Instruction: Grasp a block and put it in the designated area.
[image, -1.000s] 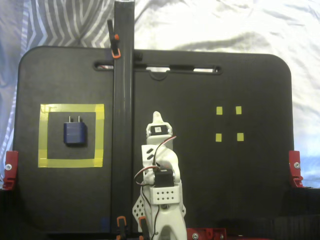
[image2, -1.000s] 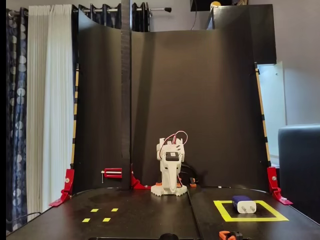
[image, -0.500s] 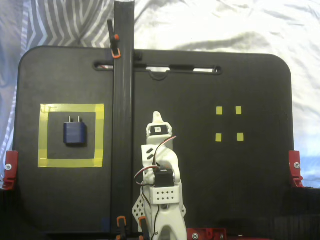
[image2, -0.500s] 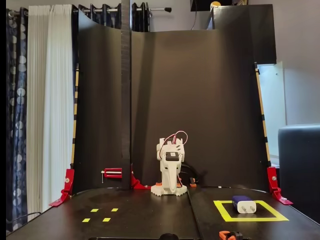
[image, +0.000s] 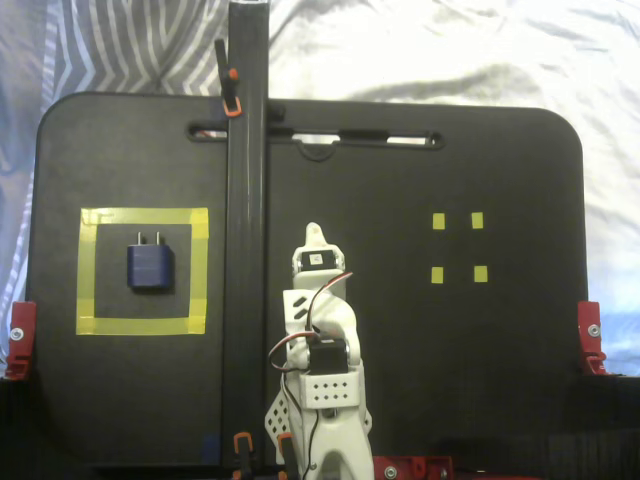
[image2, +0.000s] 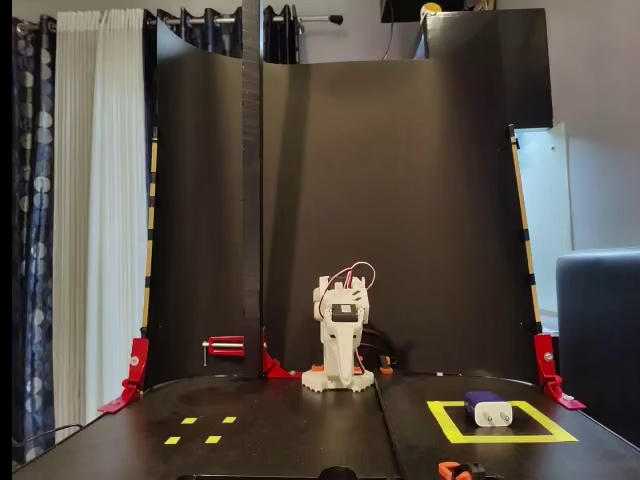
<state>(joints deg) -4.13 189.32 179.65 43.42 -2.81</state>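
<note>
The navy-blue block (image: 150, 267) lies flat inside the designated area (image: 88, 272), a yellow tape square on the left of the black board, with its two pale prongs pointing toward the board's far edge. In a fixed view from the front, the block (image2: 487, 408) rests in the same yellow square (image2: 445, 424) at the right. The white arm is folded back over its base, and its gripper (image: 315, 237) points down at the board's middle, far from the block. The gripper (image2: 342, 375) looks shut with nothing in it.
Four tiny yellow tape squares (image: 458, 247) mark the board's right half. A long black bar lies flat between the arm and the yellow square. Red clamps (image: 20, 340) hold both board sides. A curved black backdrop (image2: 400, 200) rises behind the arm.
</note>
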